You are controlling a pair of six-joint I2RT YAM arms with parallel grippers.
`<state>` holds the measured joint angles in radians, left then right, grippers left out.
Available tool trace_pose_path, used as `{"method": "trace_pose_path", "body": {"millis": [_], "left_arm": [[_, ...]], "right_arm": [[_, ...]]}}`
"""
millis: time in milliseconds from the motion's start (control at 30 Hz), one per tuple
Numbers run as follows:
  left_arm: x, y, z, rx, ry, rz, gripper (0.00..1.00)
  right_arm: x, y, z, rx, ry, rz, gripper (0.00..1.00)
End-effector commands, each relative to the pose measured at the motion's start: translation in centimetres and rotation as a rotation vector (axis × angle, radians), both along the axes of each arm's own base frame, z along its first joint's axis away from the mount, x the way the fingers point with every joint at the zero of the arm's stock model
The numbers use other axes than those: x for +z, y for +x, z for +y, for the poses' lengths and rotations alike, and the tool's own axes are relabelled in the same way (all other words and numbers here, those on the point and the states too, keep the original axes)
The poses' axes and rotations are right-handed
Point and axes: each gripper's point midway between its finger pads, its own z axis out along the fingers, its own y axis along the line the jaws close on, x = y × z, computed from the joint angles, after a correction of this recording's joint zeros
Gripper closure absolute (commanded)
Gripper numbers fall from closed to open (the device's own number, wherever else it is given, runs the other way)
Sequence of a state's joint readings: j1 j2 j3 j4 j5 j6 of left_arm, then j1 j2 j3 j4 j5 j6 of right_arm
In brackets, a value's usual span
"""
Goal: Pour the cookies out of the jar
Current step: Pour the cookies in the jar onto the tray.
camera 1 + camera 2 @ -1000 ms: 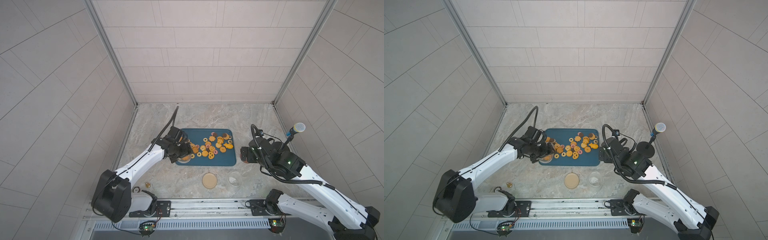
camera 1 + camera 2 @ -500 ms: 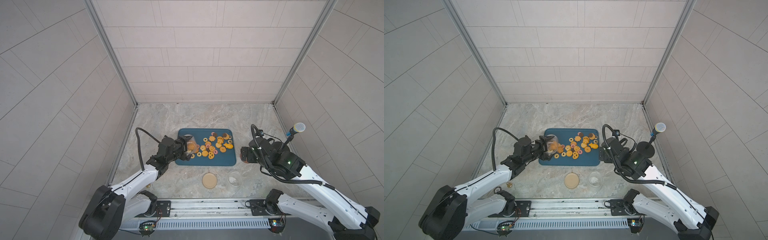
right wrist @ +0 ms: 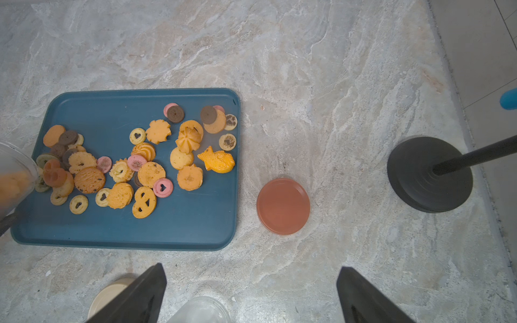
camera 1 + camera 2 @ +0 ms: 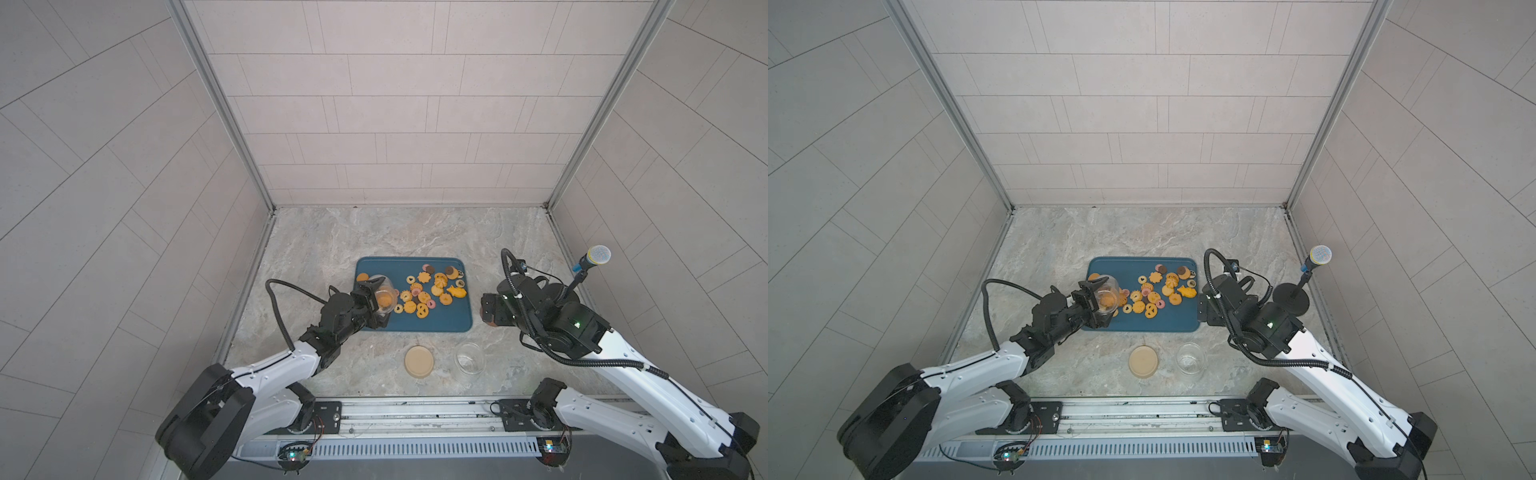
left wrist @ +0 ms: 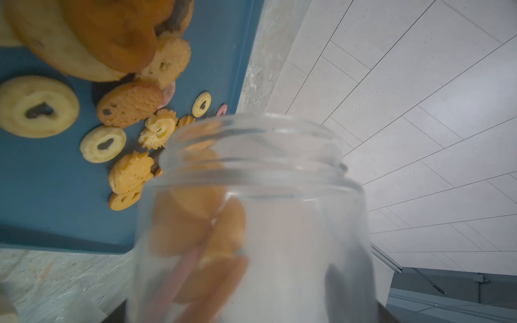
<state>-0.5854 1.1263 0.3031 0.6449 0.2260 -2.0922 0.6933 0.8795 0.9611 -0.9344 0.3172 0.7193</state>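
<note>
My left gripper (image 4: 375,303) is shut on the clear jar (image 4: 93,296), which is tipped on its side over the left end of the blue tray (image 4: 440,322). The jar's (image 5: 279,223) open mouth faces across the tray, and a few orange cookies (image 5: 195,223) still lie against its lower wall. Many cookies (image 3: 145,167), orange, pink and brown, are scattered over the tray (image 3: 181,229), mostly on its left and middle. My right gripper (image 3: 251,270) hangs open and empty above the stone table, to the right of the tray.
An empty clear jar (image 4: 469,358) and a beige lid (image 4: 419,361) sit in front of the tray. An orange lid (image 3: 283,206) lies right of the tray. A microphone stand (image 3: 429,174) stands at the far right. Tiled walls close in three sides.
The left arm has dropped low and reached slightly further in over the tray, keeping the jar over the tray's left end and turning it more sideways. The right arm has not moved.
</note>
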Motion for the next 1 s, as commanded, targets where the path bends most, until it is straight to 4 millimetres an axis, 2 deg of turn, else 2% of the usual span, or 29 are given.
{"method": "trace_pose_path", "body": {"millis": [0,67,133,167,200,300,333,400,433,467,533,600,667,733,767,800,833,900,967], "left_arm": [[5.3,0.2,-2.0,-0.091,-0.105,-0.042,1.00],[2.6,-1.6,-1.8,-0.228,0.127,0.032,1.00],[0.8,-3.4,-0.1,-0.345,0.398,0.080,1.00],[0.5,-4.1,0.8,-0.394,0.485,0.097,1.00],[0.7,-4.5,1.2,-0.425,0.496,0.113,1.00],[4.5,-3.1,0.8,-0.397,0.398,0.046,1.00],[4.5,-2.8,0.8,-0.407,0.425,0.071,1.00],[1.6,-3.5,0.5,-0.479,0.444,0.168,1.00],[-0.3,-3.9,-0.4,-0.497,0.394,0.209,1.00],[-1.3,-3.8,-1.3,-0.487,0.332,0.205,1.00],[-1.4,-3.7,-1.4,-0.434,0.304,0.196,1.00],[0.2,-3.5,-1.3,-0.413,0.287,0.182,1.00],[3.3,-2.8,-1.6,-0.387,0.236,0.139,1.00],[5.7,-2.2,-1.0,-0.340,0.261,0.098,1.00],[5.4,-2.0,-0.2,-0.315,0.325,0.099,1.00],[3.6,-2.5,0.7,-0.317,0.378,0.157,1.00],[1.4,-3.1,0.7,-0.335,0.358,0.220,1.00],[-1.2,-3.4,-0.8,-0.360,0.248,0.225,1.00],[-2.2,-4.0,-0.7,-0.344,0.254,0.238,1.00]], "right_arm": [[0.7,0.0,-0.5,-0.023,-0.002,-0.011,0.01],[0.9,-0.1,-0.6,-0.023,-0.005,-0.013,0.01],[1.1,-0.2,-0.8,-0.023,-0.010,-0.018,0.01],[1.3,-0.2,-0.9,-0.024,-0.010,-0.022,0.01],[1.3,-0.3,-1.0,-0.025,-0.010,-0.024,0.01],[1.5,-0.5,-1.1,-0.022,-0.005,-0.033,0.01],[1.6,-0.5,-1.1,-0.023,-0.001,-0.034,0.01],[1.5,-0.4,-1.0,-0.025,0.003,-0.035,0.01],[1.6,-0.4,-1.1,-0.028,0.007,-0.039,0.01],[1.7,-0.4,-1.1,-0.029,0.008,-0.042,0.01],[1.8,-0.6,-1.3,-0.031,0.008,-0.048,0.01],[1.8,-0.8,-1.6,-0.031,0.004,-0.053,0.00],[1.6,-0.8,-1.7,-0.029,-0.001,-0.052,0.00],[1.6,-0.8,-1.5,-0.027,0.003,-0.046,0.00],[1.6,-0.7,-1.4,-0.028,0.007,-0.045,0.00],[1.6,-0.7,-1.3,-0.030,0.017,-0.046,0.00],[1.6,-0.6,-1.2,-0.031,0.027,-0.050,0.00],[1.8,-0.6,-1.1,-0.032,0.036,-0.057,0.00],[1.9,-0.7,-1.2,-0.032,0.033,-0.058,0.00]]}}
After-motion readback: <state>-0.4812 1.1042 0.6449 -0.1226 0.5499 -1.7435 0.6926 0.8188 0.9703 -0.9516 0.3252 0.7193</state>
